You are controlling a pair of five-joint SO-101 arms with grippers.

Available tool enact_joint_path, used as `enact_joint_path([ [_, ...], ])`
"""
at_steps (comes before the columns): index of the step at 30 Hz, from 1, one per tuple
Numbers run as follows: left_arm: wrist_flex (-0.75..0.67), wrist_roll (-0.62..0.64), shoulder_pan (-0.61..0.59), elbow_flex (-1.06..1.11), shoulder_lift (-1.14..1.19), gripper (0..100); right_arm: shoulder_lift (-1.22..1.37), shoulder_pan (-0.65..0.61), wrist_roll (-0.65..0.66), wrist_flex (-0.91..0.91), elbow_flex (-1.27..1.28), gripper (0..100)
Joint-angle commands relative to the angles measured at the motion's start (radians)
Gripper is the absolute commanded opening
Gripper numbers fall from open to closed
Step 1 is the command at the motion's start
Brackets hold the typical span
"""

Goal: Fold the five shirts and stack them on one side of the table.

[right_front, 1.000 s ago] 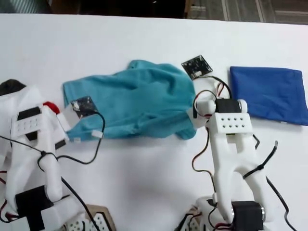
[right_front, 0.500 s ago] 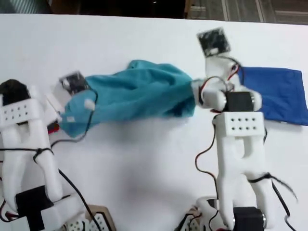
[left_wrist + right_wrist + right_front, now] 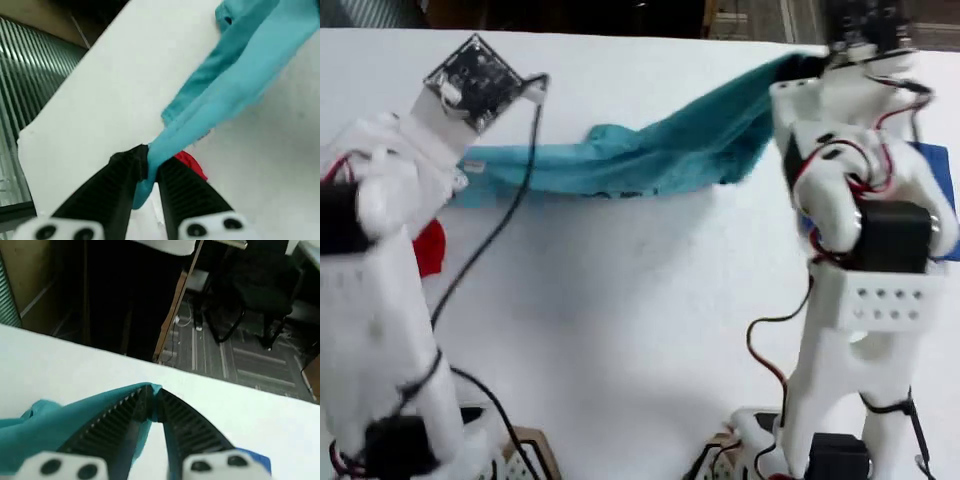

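We're counting two shirts: teal shirt (image 3: 650, 160) mid-frame, blue shirt (image 3: 940, 170) at right edge. We're seeing left gripper (image 3: 150, 165) and right gripper (image 3: 152, 400) each pinching the teal, fingers narrow.

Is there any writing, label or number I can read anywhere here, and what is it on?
No readable text anywhere: the teal shirt, the circuit board on an arm and the white table carry no legible words, numbers or signs.
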Motion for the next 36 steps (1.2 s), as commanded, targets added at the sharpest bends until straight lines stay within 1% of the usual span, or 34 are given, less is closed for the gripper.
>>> enact_joint_path([
  [1, 0.015, 0.029, 0.048, -0.044, -0.124, 3, -0.041, 0.044, -0.008, 0.027, -0.169, 2.0],
  [4, 0.015, 0.058, 0.049, -0.044, -0.212, 3, -0.041, 0.071, 0.000, 0.097, -0.322, 2.0],
  [8, -0.005, 0.060, 0.049, -0.039, -0.305, 3, -0.041, 0.077, 0.002, 0.194, -0.503, 2.0],
  [10, -0.029, 0.060, 0.048, -0.042, -0.341, 3, -0.041, 0.077, 0.002, 0.232, -0.578, 2.0],
  [14, -0.034, 0.060, 0.048, -0.041, -0.379, 3, -0.041, 0.084, 0.011, 0.300, -0.720, 2.0],
  [17, -0.034, 0.055, 0.031, -0.041, -0.390, 3, -0.039, 0.140, 0.051, 0.314, -0.798, 2.0],
  [20, -0.035, 0.052, 0.005, -0.012, -0.385, 3, -0.039, 0.174, 0.057, 0.305, -0.836, 2.0],
  [24, -0.043, 0.051, 0.002, 0.113, -0.390, 3, -0.039, 0.177, 0.057, 0.300, -0.847, 2.0],
  [28, -0.086, 0.051, -0.002, 0.203, -0.391, 3, -0.042, 0.177, 0.049, 0.302, -0.848, 2.0],
  [32, -0.087, 0.052, -0.034, 0.189, -0.402, 3, -0.094, 0.177, 0.057, 0.308, -0.844, 2.0],
  [36, -0.083, 0.052, -0.068, 0.183, -0.473, 3, -0.153, 0.177, 0.057, 0.318, -0.838, 2.0],
])
